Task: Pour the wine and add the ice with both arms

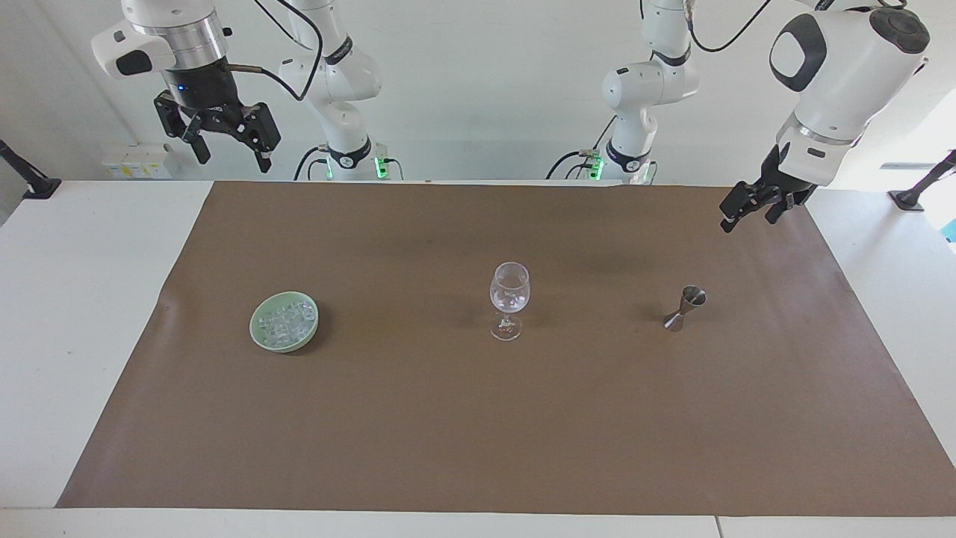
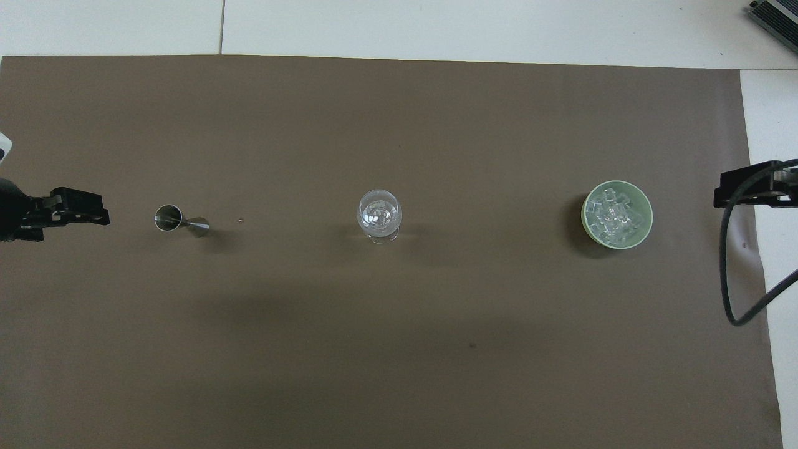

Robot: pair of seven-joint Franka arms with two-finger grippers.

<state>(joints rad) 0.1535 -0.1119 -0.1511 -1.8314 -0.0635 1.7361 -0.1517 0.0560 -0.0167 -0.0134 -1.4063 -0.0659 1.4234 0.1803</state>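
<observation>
Both released and empty: right gripper [image 1: 225, 147] raised well above pale green bowl [image 1: 284, 322] of clear ice cubes [image 1: 284, 321], left gripper [image 1: 753, 205] up beside small steel jigger [image 1: 685, 307], clear stemmed glass [image 1: 508, 300] between, likely for sharing.

No readable text, labels, brands or numbers anywhere I can see; the lettering on my arm links is too small to make out.

arms: white jointed shells [image 1: 836, 67], black joint caps
wrists: silver ribbed rings [image 1: 183, 33]
grippers: black, two-fingered [image 1: 228, 153]
cables: black [image 2: 732, 262]
bases: green lights [image 1: 381, 164]
</observation>
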